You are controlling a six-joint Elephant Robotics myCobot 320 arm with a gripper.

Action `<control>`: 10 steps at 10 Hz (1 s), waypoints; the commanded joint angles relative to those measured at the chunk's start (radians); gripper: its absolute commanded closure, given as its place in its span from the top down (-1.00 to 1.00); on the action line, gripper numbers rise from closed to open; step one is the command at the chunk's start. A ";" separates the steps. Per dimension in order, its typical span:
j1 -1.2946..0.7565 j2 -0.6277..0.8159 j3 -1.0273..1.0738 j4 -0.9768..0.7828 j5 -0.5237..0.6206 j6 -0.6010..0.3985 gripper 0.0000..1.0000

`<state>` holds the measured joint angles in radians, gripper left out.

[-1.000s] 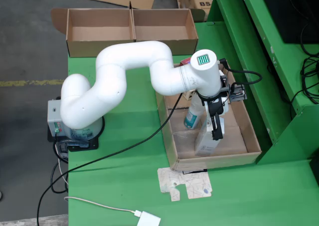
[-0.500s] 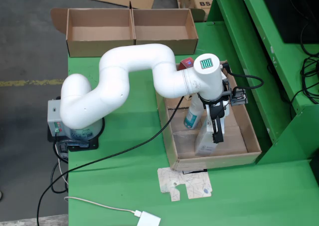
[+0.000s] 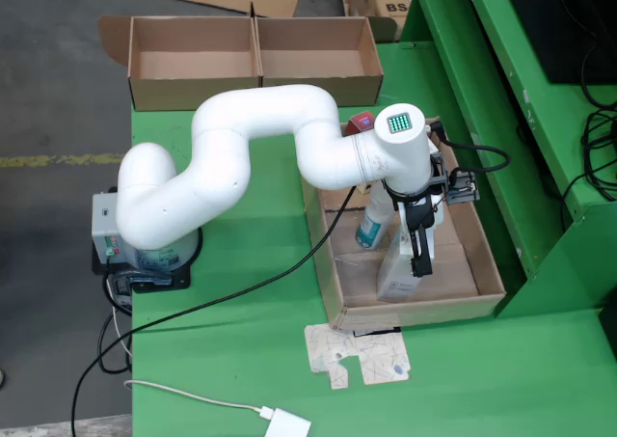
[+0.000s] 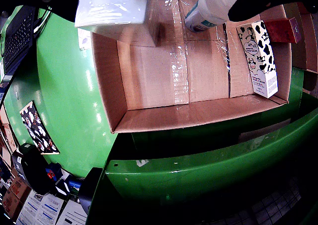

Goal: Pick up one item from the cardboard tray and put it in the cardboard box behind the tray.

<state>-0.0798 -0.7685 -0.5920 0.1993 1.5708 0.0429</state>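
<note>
No shift since half a second ago: black claw (image 3: pixel 420 254) open above glossy white rectangular carton (image 3: pixel 399 271) over taped cardboard tray (image 3: pixel 487 273).

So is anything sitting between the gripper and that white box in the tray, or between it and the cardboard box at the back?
Nothing visible lies between the gripper and the white box; it is right over it. Toward the cardboard box, the tray's wall and the robot's own arm lie along the path, so lift first.
</note>
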 commanded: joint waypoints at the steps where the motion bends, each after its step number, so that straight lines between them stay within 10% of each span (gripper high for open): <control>1: -0.007 0.023 0.032 0.010 0.003 -0.003 1.00; 3: -0.007 0.023 0.032 0.010 0.003 -0.003 1.00; 10: -0.007 0.023 0.032 0.010 0.003 -0.003 -0.40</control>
<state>-0.0904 -0.7685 -0.5920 0.1993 1.5692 0.0429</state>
